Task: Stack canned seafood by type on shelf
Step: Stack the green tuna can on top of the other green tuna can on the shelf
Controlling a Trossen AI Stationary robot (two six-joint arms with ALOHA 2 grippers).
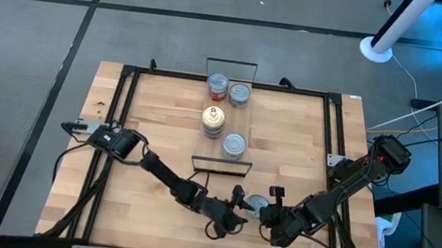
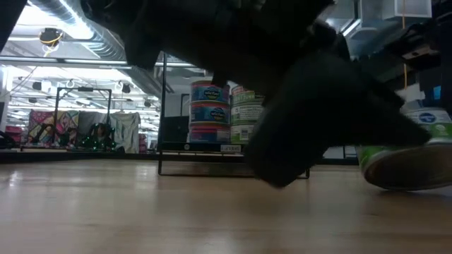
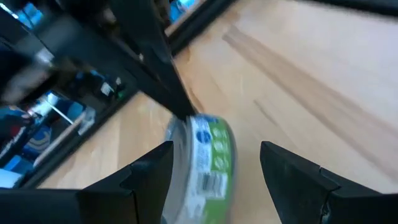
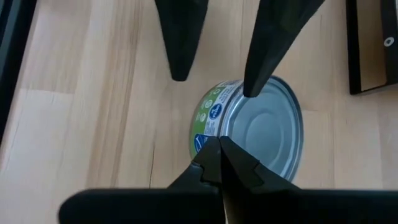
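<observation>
One tin (image 1: 258,202) with a green and white label and a silver top sits near the table's near edge, between my two grippers. It is tilted in the low view (image 2: 406,159), with its lower edge on the wood. My right gripper (image 4: 219,142) is shut at the tin's rim. My left gripper (image 3: 216,148) is open, its fingers on either side of the tin (image 3: 205,165). The shelf (image 1: 226,112) carries the other tins: two stacks at its far end (image 1: 218,84) (image 1: 239,94), one gold-topped stack (image 1: 213,121) and one silver-topped stack. My left gripper has one fingertip (image 4: 249,92) over the tin's rim on the side away from my right gripper, but I cannot tell whether it touches. My right gripper presses its shut fingertips against the tin's rim and labelled side (image 4: 208,134), coming low from the table's right. The tin stands tilted, with one edge on the table.
The shelf's near wire frame (image 1: 220,166) stands just beyond the grippers. Black rails (image 1: 123,104) (image 1: 333,128) run along the tabletop's left and right sides. Bare wood lies to the left of the left arm (image 1: 113,195).
</observation>
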